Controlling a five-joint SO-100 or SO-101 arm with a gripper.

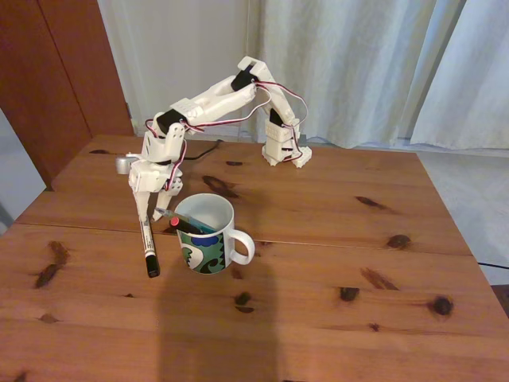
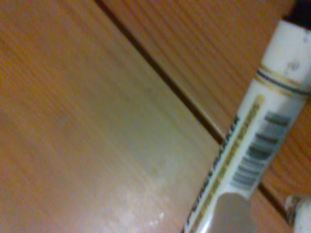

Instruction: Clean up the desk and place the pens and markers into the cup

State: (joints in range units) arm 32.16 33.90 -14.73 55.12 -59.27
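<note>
In the fixed view my gripper point(image 1: 151, 212) is at the end of the white marker point(image 1: 147, 243), which lies on the desk with its black cap toward the front. The marker is a little left of the cup point(image 1: 208, 239), a white mug with a green and blue swirl and its handle to the right. A black pen with a red end point(image 1: 176, 222) and a teal pen point(image 1: 203, 229) lean inside the cup. The wrist view shows the marker's barrel point(image 2: 262, 145) with its barcode close up, over the desk seam point(image 2: 165, 82).
The arm's base point(image 1: 285, 151) is clamped at the desk's far edge, in front of white curtains. A dark cable point(image 1: 208, 148) trails behind the arm. The desk's left edge lies close to the gripper; open tabletop spreads to the right and front of the cup.
</note>
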